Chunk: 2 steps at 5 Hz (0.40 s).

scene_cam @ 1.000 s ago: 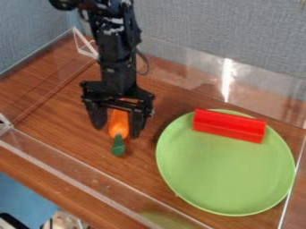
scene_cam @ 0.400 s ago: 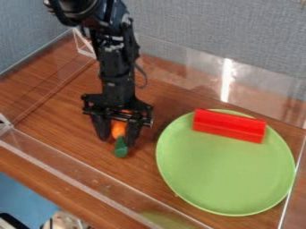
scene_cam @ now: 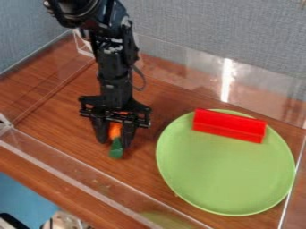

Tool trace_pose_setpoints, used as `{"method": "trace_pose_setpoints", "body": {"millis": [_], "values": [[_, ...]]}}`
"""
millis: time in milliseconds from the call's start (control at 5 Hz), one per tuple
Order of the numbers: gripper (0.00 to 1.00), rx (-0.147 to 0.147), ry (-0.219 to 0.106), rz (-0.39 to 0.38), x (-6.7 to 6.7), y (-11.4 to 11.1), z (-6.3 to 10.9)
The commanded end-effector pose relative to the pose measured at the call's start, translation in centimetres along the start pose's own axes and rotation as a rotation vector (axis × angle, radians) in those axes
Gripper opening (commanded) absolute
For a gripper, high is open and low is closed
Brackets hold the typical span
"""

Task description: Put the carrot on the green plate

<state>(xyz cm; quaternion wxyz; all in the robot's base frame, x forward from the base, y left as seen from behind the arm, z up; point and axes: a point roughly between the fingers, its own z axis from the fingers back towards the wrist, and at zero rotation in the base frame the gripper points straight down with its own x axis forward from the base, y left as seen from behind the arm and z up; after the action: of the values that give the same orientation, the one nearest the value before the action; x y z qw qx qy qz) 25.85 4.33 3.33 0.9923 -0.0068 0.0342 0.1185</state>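
Black fingers (scene_cam: 103, 128), pointing straight down, set close on either side of the carrot (scene_cam: 114, 140); narrowed around its orange body, though impossible to tell whether truly clamped or merely flanking it; gripper (scene_cam: 114, 134) low over the wooden table (scene_cam: 48, 103), tips at or near the surface. Orange of the carrot showing between the two fingers, dark green stem end poking out below them toward the camera; lying on the wood, just beside the left edge of the green plate (scene_cam: 227, 170), not on it. Above the fingers, a black arm (scene_cam: 111, 54) rising upright with cables along it. To the right, large and flat, the plate resting on the table, close to the front edge; on its upper part, a red rectangular block (scene_cam: 230, 124), lying flat, well apart from the gripper. Between carrot and plate rim, the gripper's right finger, then a strip of bare wood; nothing else standing in that gap. Around the table, clear plastic walls (scene_cam: 227, 76), glinting at the back right and along the near edge; beyond them, a grey-blue backdrop (scene_cam: 36, 27).
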Motion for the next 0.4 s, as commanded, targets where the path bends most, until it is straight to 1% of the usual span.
{"method": "trace_pose_setpoints", "body": {"millis": [0, 200], "values": [[0.0, 0.008, -0.073, -0.01, 0.23, -0.58, 2.47], [0.0, 0.009, -0.093, -0.008, 0.37, -0.86, 2.97]]}}
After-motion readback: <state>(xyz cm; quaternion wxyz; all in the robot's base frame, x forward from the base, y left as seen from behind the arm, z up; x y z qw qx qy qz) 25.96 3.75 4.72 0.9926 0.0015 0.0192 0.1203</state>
